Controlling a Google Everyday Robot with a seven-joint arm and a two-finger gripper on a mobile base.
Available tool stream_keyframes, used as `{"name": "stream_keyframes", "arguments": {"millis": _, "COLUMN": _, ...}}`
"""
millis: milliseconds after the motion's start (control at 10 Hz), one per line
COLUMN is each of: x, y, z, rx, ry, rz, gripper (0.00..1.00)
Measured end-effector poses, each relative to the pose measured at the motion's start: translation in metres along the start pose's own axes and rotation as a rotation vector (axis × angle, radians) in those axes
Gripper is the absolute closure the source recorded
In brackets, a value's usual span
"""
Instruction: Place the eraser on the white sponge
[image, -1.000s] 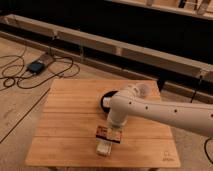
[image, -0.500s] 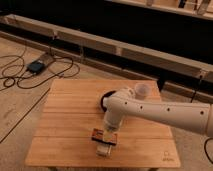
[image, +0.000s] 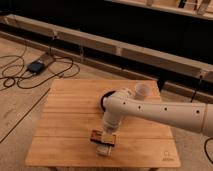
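Note:
The eraser (image: 100, 136), a small dark bar with red-orange markings, sits at the tip of my gripper (image: 106, 134) near the table's front edge. The gripper reaches down from the white arm and is opening. The white sponge (image: 104, 149), a pale block, lies on the wooden table (image: 65, 100) right in front of and below the eraser. The eraser is over the sponge's far end. I cannot tell whether they touch.
A black bowl (image: 104, 101) is partly hidden behind the arm at the table's middle. A white cup-like item (image: 142, 91) stands at the back right. Cables and a dark box (image: 37, 66) lie on the floor to the left.
The gripper and the eraser have shifted slightly left and down toward the sponge. The sponge has not moved.

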Motion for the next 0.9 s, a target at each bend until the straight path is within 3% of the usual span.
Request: {"name": "stream_keyframes", "arguments": {"millis": 900, "x": 0.0039, "y": -0.0005, "z": -0.0035, "rx": 0.006, "ry": 0.020, "rz": -0.009, "gripper": 0.20}}
